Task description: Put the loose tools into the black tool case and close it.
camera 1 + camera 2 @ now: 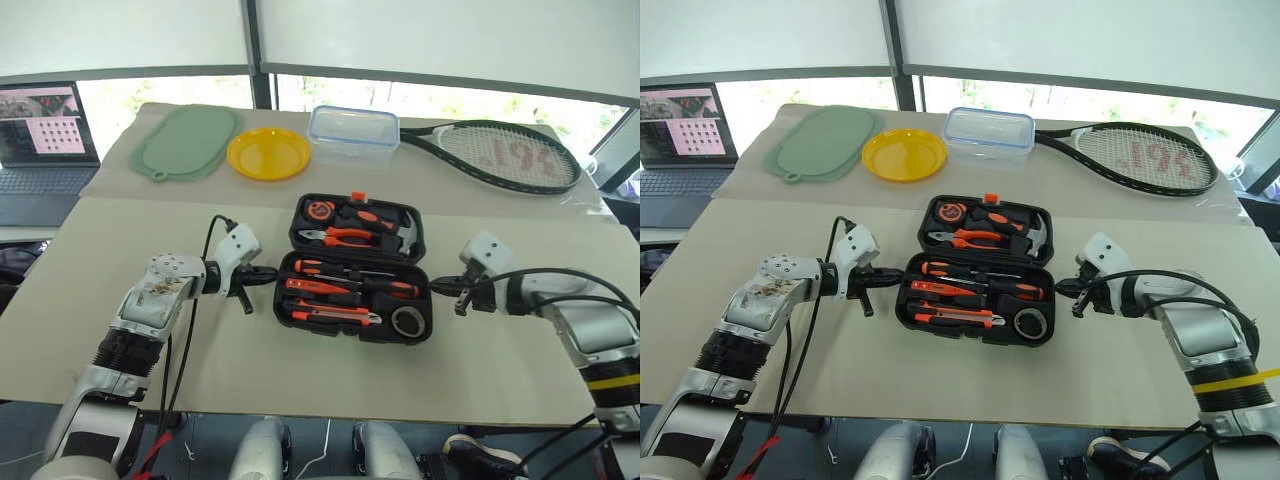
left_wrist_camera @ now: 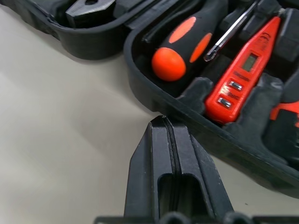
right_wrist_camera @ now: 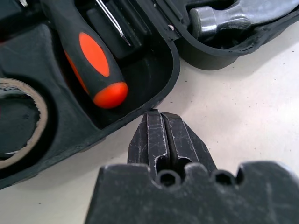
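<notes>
left eye view has the black tool case (image 1: 355,268) lying wide open in the middle of the beige table (image 1: 100,300), its lid half toward the far side and its base half toward the robot. the near half holds the loose tools in their moulded slots: two screwdrivers (image 1: 355,284) with orange-and-black handles, a utility knife (image 1: 335,313) along the near edge, a slim red-orange tester (image 2: 240,77) and a tape roll (image 1: 408,321) at the right end. the far half carries pliers (image 1: 345,236), a hammer (image 1: 405,232) and a small tape measure (image 1: 320,211).

the left gripper (image 1: 262,274) sits at the left end of the case, its two black fingers pressed flat together with nothing between them. in the left wrist view the joined tips are right at the outer wall of the base half, just beside the tester's slot; whether they actually touch the wall i can't make out. the right gripper (image 1: 448,284) mirrors it at the right end, fingers likewise pinched together and empty, tips right up against the case rim beside a screwdriver handle and the tape roll.

further back on the table lie a green mat (image 1: 188,142), a yellow plate (image 1: 268,153), a clear blue-rimmed box (image 1: 353,128) and a tennis racket (image 1: 505,155). a laptop (image 1: 45,135) stands off the far left corner.
</notes>
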Robot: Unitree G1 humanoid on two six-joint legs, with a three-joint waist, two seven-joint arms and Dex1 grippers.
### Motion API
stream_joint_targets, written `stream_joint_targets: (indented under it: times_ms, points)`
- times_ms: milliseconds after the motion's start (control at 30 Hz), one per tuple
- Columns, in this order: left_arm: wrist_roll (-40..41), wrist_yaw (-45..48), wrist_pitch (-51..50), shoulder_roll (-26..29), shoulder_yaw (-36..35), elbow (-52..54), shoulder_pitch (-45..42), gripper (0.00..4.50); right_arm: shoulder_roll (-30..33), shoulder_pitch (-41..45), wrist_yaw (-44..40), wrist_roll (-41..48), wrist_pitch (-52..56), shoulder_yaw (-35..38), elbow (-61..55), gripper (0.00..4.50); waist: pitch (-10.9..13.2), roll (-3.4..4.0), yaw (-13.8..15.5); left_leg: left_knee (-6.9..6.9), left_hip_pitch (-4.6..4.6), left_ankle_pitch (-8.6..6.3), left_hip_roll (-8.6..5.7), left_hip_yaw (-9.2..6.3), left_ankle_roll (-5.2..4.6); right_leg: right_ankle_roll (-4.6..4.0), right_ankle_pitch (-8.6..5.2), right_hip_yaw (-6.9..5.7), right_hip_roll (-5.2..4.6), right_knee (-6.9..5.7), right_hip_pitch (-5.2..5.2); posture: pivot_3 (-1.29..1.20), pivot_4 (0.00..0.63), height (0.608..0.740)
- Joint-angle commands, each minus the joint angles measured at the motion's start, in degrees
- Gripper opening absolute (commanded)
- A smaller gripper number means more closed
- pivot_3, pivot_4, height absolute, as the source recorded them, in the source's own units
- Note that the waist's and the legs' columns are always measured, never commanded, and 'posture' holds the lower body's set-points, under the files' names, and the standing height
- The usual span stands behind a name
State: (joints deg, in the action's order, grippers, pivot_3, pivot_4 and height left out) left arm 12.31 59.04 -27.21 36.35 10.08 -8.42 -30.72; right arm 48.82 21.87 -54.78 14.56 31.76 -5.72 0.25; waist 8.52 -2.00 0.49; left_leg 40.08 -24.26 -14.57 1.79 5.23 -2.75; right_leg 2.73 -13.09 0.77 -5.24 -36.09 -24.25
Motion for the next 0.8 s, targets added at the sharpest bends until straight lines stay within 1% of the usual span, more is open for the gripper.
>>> stream_joint_targets:
  times_ms: [33, 200, 300, 367, 533, 633, 700, 767, 800]
  points:
    - [4.4, 5.3, -0.7, 1.7, -0.9, 8.6, 2.9, 0.04, 0.9, -2.8, -5.8, 2.5, -4.5, 0.4, -7.6, 0.01, 0.0, 0.00, -0.1, -0.04, 0.01, 0.00, 0.05, 0.00, 0.00, 0.00, 0.00, 0.01, 0.00, 0.02, 0.00, 0.00, 0.150, 0.738]
    - [9.3, 10.1, -4.6, 6.6, -2.8, 18.0, 9.8, 0.04, 3.1, -9.1, -8.5, 3.5, -5.5, 2.1, -13.5, 0.01, 0.0, 0.01, -0.2, -0.22, 0.01, 0.00, 0.08, 0.01, 0.00, -0.01, -0.02, 0.01, -0.01, 0.09, -0.05, 0.00, 0.150, 0.738]
    - [11.4, 10.6, -7.1, 8.4, -3.8, 22.0, 13.1, 0.04, 3.8, -12.3, -9.2, 3.9, -5.3, 3.4, -16.3, 0.01, 0.0, 0.02, -0.1, -0.23, 0.03, -0.01, 0.10, 0.00, 0.01, -0.01, -0.02, 0.00, -0.02, 0.11, -0.03, 0.00, 0.150, 0.738]
    - [12.0, 10.1, -8.0, 9.6, -4.3, 25.9, 16.9, 0.04, 4.2, -15.9, -9.3, 4.4, -5.1, 4.9, -19.0, 0.01, 0.0, 0.02, 0.0, -0.21, 0.03, -0.01, 0.10, 0.01, 0.01, -0.01, -0.02, 0.00, -0.03, 0.10, -0.03, 0.00, 0.150, 0.738]
    - [11.7, 8.6, -8.4, 11.2, -4.9, 31.2, 23.1, 0.04, 4.4, -21.7, -8.8, 5.8, -3.6, 7.8, -24.0, 0.01, 0.0, 0.03, 0.1, -0.22, 0.10, -0.01, 0.10, 0.00, 0.01, -0.03, -0.04, 0.01, -0.05, 0.10, 0.03, 0.00, 0.150, 0.738]
    - [6.5, 4.1, -6.3, 12.1, -5.3, 30.3, 25.3, 0.04, 4.9, -23.2, -6.1, 2.7, -3.8, 8.9, -22.0, 0.01, 0.0, 0.03, 0.2, -0.21, 0.13, -0.01, 0.09, 0.01, 0.01, -0.03, -0.04, 0.01, -0.05, 0.10, 0.06, 0.00, 0.150, 0.738]
    - [6.0, 1.4, -8.5, 12.2, -7.1, 28.6, 25.5, 0.04, 5.2, -22.7, -4.4, 2.5, -1.6, 10.2, -20.5, 0.01, 0.0, 0.03, 0.2, -0.21, 0.17, -0.01, 0.09, 0.01, 0.02, -0.04, -0.04, 0.01, -0.05, 0.09, 0.08, 0.00, 0.150, 0.738]
    - [8.8, -0.9, -15.2, 12.0, -10.6, 25.9, 24.2, 0.00, 5.7, -21.3, -3.3, 4.1, 2.1, 12.4, -18.8, 0.58, 0.0, 0.03, 0.2, -0.21, 0.18, 0.00, 0.10, 0.00, 0.03, -0.06, -0.04, 0.01, -0.03, 0.06, 0.08, 0.00, 0.150, 0.738]
    - [10.8, -2.0, -18.8, 11.6, -12.5, 24.3, 22.8, 0.26, 6.1, -20.6, -3.2, 4.7, 3.1, 13.4, -18.1, 0.74, 0.0, 0.03, 0.2, -0.20, 0.19, 0.01, 0.09, 0.00, 0.04, -0.06, -0.04, 0.01, -0.04, 0.02, 0.09, 0.00, 0.150, 0.738]
